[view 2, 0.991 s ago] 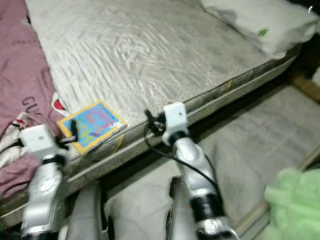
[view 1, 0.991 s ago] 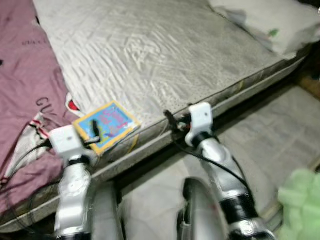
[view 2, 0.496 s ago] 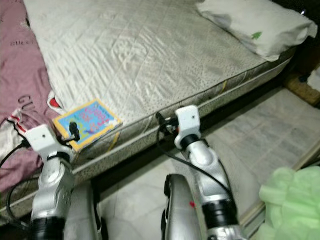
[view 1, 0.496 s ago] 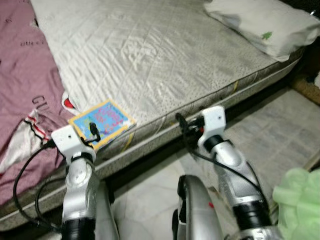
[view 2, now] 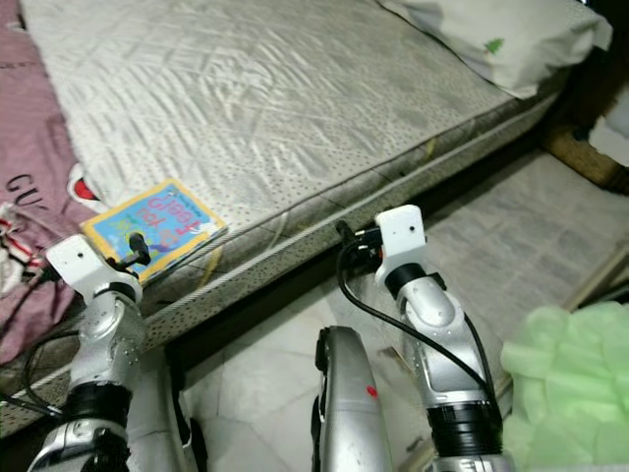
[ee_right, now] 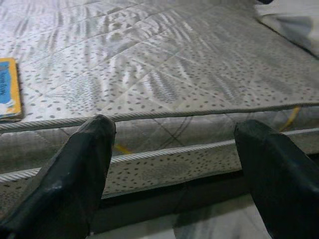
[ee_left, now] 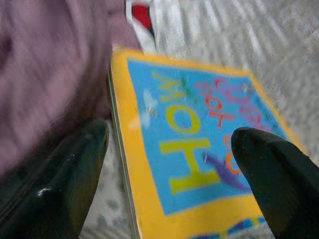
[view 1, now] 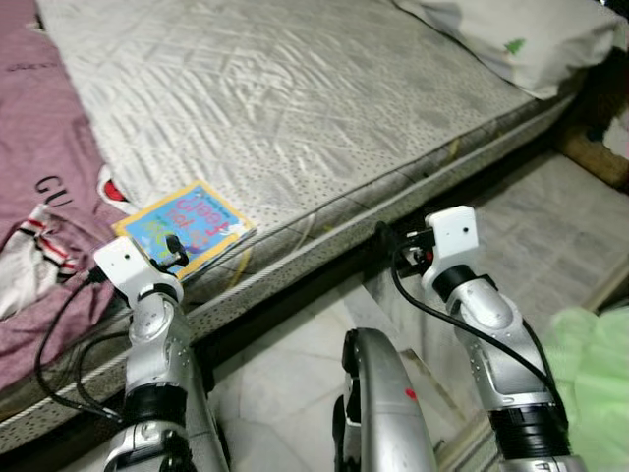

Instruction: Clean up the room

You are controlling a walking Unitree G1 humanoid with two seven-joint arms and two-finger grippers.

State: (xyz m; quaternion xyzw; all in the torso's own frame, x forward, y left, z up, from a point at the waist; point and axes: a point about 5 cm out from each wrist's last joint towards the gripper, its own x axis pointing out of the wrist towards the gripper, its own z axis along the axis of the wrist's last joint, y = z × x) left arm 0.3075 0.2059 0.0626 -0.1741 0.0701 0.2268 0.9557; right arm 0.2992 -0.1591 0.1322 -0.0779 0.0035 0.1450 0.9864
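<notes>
Because it lies flat at the near edge of the mattress [view 1: 324, 108], the picture book [view 1: 183, 223] with the yellow border and blue cover looks like the thing to clear away. One of its sides is touching the pink blanket [view 1: 44, 147], which covers the left part of the bed.

The left gripper [ee_left: 172, 164] hovers just above the book, its two black fingers wide apart, one over the blanket side and one over the cover. The right gripper [ee_right: 179, 164] is also spread open and holds nothing; it waits in front of the mattress side, well apart from the book.

I judge that a flat, thin book is difficult to pinch from above. The fingers could slide over the cover, or push it off the edge to the floor. The finger on the blanket side could also catch the cloth together with the book.

The left wrist view is blurred, so the title cannot be read fully. A pillow [view 1: 511, 39] and a green fluffy thing [view 2: 575, 383] are cut off by the frame.
</notes>
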